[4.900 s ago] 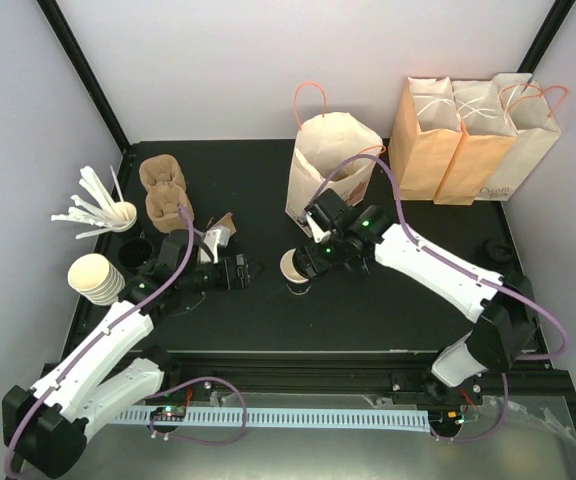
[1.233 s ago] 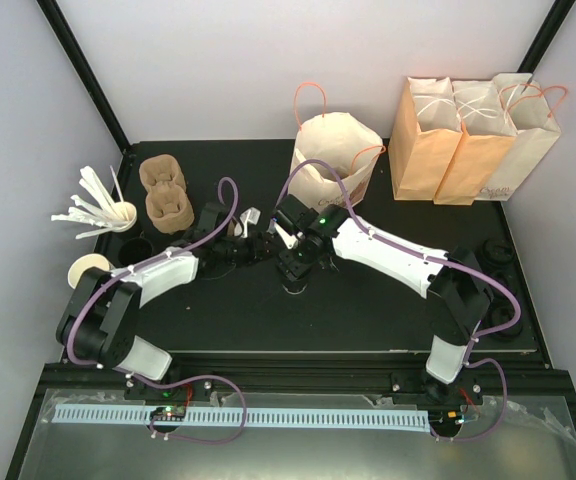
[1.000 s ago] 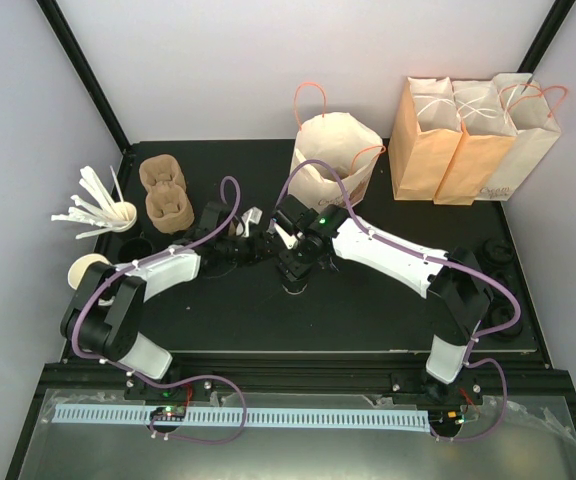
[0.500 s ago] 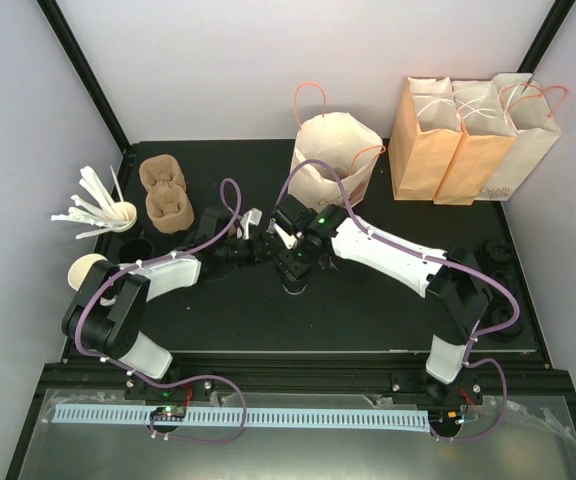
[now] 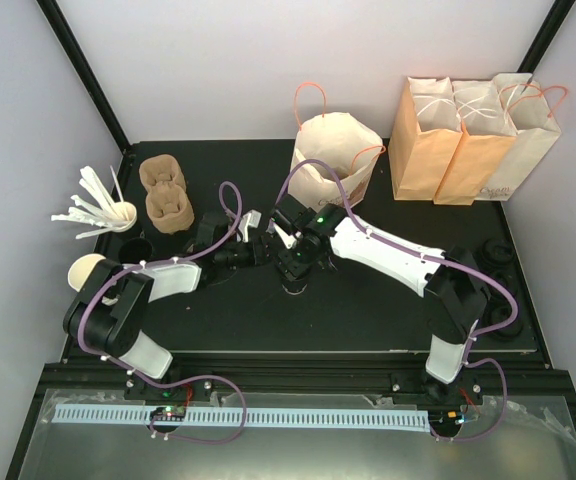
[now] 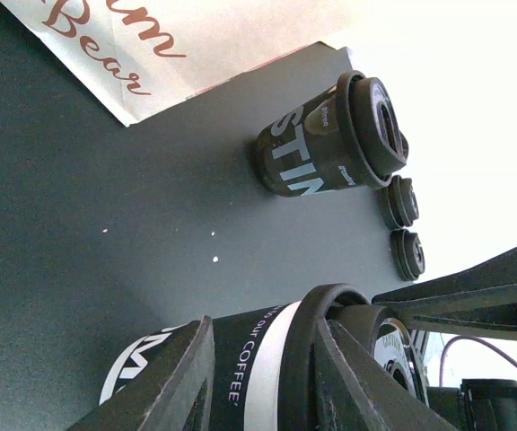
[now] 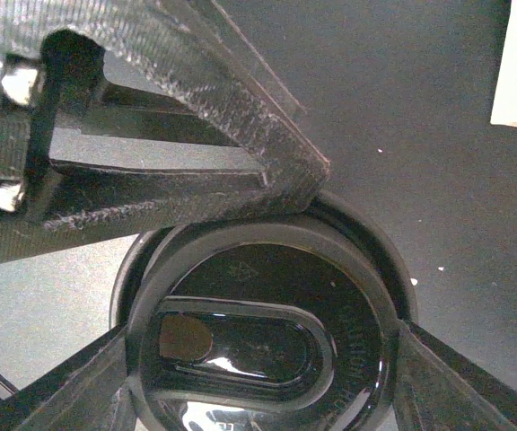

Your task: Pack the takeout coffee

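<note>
Table [image 5: 368, 300]: both arms meet at its middle, over one cup.

Open bag [image 5: 333, 165]: stands upright, mouth up, near the cup. It lies behind the cup and slightly to the right, on the right arm's side.

Right gripper [image 5: 294, 262]: comes down on the cup from above, jaws fairly wide. In the right wrist view its fingers [image 7: 456, 386] sit against opposite sides of the lid rim, so I read this as a grip on the cup's top.

Left gripper [image 5: 260, 252]: comes in level from the left, jaws partly closed. Its fingertips are at the cup's near side, one at the wall and one at the lid rim, and the cup is not between them. I cannot tell whether they press on it.

Cup [image 6: 249, 355]: black, upright on the table, long axis vertical, directly under the right gripper and in front of the left fingertips.

Lid [image 7: 258, 346]: black, seated on the cup, sip hole visible.

Judgement: the coming move turns on the bag lying back and right of the cup. The right arm is nearer it and has the top hold, which suits lowering the cup in upright. The left fingers would have to draw back first.
</note>
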`<state>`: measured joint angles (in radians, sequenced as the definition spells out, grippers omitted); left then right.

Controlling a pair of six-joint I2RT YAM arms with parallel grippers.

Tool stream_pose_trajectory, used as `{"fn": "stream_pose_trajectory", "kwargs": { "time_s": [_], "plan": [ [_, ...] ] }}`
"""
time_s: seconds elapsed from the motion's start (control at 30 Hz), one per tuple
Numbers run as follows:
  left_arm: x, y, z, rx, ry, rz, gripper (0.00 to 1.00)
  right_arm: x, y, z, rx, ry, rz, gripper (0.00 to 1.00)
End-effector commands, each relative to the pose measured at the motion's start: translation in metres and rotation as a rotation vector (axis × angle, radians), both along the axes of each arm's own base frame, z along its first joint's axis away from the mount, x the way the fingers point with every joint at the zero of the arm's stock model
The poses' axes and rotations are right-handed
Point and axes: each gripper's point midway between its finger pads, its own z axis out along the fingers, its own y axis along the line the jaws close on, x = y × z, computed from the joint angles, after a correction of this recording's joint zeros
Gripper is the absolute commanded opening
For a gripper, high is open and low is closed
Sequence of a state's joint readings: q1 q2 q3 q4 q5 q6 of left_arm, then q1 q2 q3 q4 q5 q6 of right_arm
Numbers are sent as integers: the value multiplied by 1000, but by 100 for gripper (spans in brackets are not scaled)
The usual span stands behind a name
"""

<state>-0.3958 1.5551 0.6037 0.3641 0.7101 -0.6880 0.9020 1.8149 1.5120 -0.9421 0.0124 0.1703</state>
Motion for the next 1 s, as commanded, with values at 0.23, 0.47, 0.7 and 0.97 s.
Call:
{"fn": "stream_pose_trajectory", "kwargs": {
  "time_s": [0.23,0.47,0.7,0.97],
  "plan": [
    [-66,33,-111,296,324,18,32,-59,-30,-91,-239,291,44,69],
    [-70,32,-116,294,330,12,32,-52,-30,-81,-240,251,24,69],
    [-47,23,-61,268,210,11,39,-38,-17,-53,-146,178,-20,70],
    [-30,17,13,220,74,26,55,-30,-16,-35,-106,112,-48,70]
  ]
}}
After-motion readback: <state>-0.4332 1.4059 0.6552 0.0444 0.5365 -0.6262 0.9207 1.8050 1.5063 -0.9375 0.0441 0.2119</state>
